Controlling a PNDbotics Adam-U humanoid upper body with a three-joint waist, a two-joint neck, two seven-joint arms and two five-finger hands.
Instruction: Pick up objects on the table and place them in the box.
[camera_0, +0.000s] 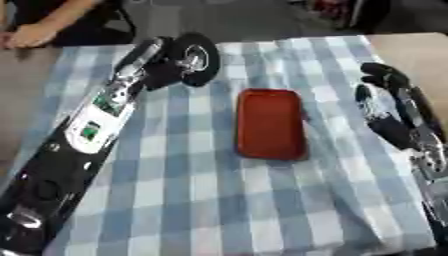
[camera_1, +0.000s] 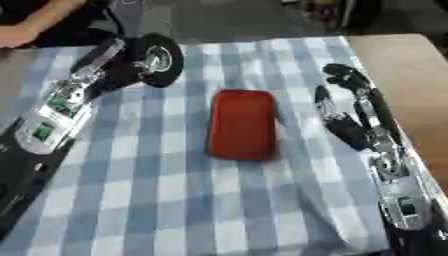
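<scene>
A red shallow box (camera_0: 271, 124) lies in the middle of the blue-and-white checked cloth and looks empty. My left arm reaches up from the lower left, and my left hand (camera_0: 194, 59) is over the far part of the cloth, up and left of the box. Its fingers hold a black ring-shaped object. My right hand (camera_1: 343, 102) rests open on the cloth to the right of the box, fingers pointing away from me, a little apart from the box's edge. No loose object shows on the cloth.
The checked cloth (camera_0: 219, 200) covers most of the table. Bare brown tabletop (camera_1: 402, 65) shows at the far right. A person's arm (camera_0: 39, 30) rests at the far left edge, away from the box.
</scene>
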